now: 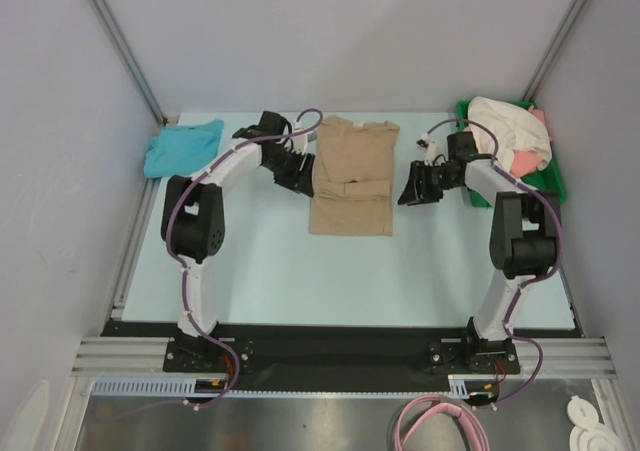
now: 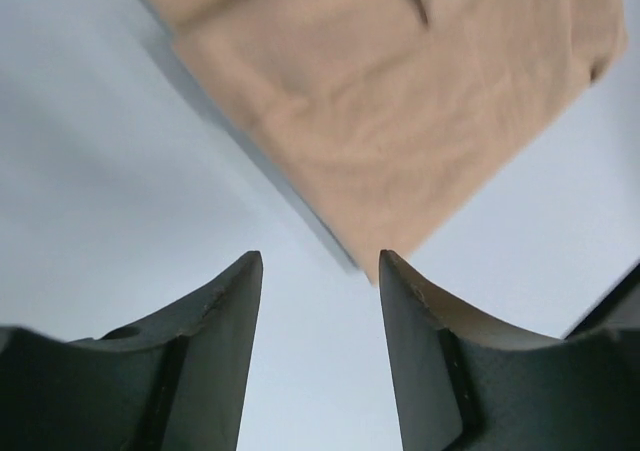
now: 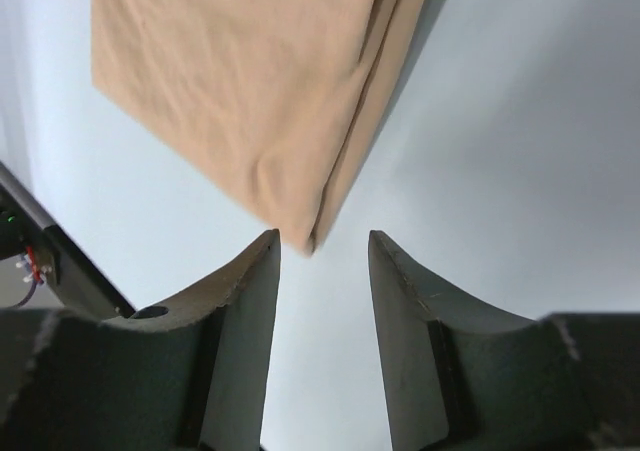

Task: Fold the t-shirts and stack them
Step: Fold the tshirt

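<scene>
While flat on the table (image 1: 300,281), tan t-shirt (image 1: 351,176), sleeves inward, narrow rectangle.

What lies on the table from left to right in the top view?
teal shirt → left gripper → tan shirt → right gripper → tray

The right pincer (image 3: 322,246) is pointing down at the pale counter (image 3: 520,151), its two dark fingers (image 3: 240,321) standing apart and gripping nothing. The tan t-shirt (image 3: 230,81) is lying folded on the counter. Its layered edge is showing along the right side, and one corner is pointing into the gap at the fingertips. A dark part with thin wires (image 3: 30,261) is showing at the left edge.
</scene>
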